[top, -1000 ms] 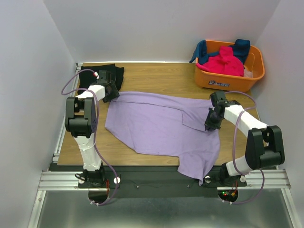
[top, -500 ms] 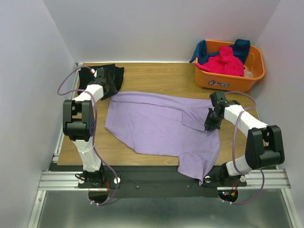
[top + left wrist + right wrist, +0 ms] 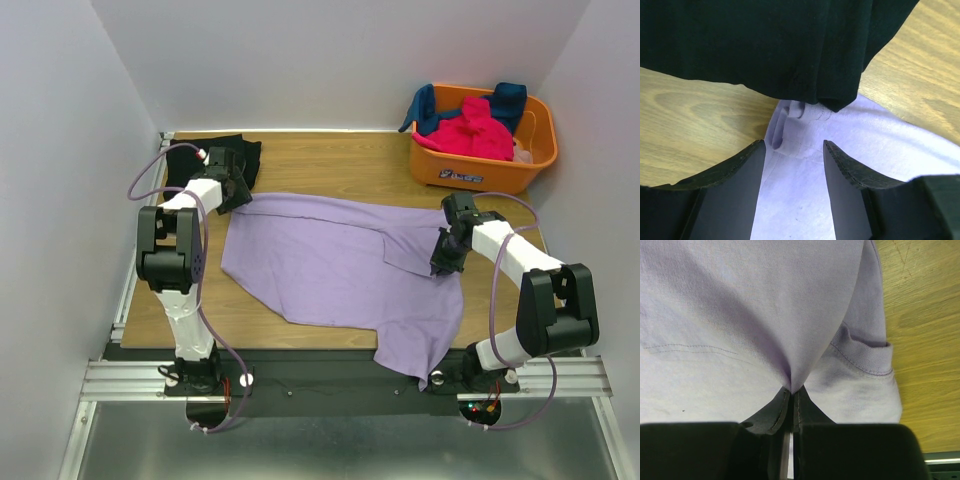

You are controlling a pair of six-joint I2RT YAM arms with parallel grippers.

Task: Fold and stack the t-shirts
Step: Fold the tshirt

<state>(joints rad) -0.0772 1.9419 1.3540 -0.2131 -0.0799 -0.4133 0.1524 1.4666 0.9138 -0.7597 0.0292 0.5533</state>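
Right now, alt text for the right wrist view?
The right end effector, shut, pinches a fold of the soft lavender-purple cloth t-shirt, which fills most of the view. Its ribbed hem rests on the light wooden table.

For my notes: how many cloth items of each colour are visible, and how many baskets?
Lavender-purple cloth t-shirt: 1
Black cloth t-shirt: 1
Hot-pink cloth t-shirt: 1
Dark teal-blue cloth t-shirt: 1, as far as shows
Orange plastic basket: 1
Total: 5

Orange basket [image 3: 478, 172] at far right corner of wooden table [image 3: 330, 160]; metal rail [image 3: 120, 378] along near edge; white walls [image 3: 330, 60].
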